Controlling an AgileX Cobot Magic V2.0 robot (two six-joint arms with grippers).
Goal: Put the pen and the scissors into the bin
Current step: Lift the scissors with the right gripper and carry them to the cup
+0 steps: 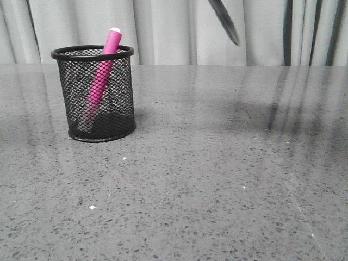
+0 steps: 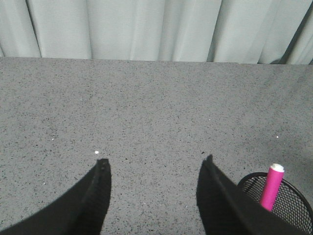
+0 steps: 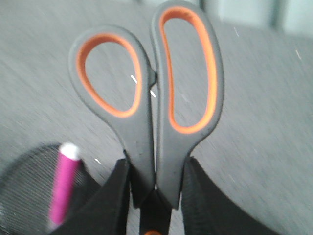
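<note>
pen (image 1: 102, 76) leaning tilted inside the bin (image 1: 95, 93), white end poking above the rim, on the left part of the grey speckled table (image 1: 228, 179). right gripper (image 3: 155, 193) clamped on the scissors (image 3: 152, 93) just below the handle loops, handles pressed together, held above the table with the bin nearby. dark blade tip, probably the scissors' though blurred, slanting down at the top of the front view. left gripper (image 2: 154, 169) part open, nothing between its fingers, bin just beside it.
</note>
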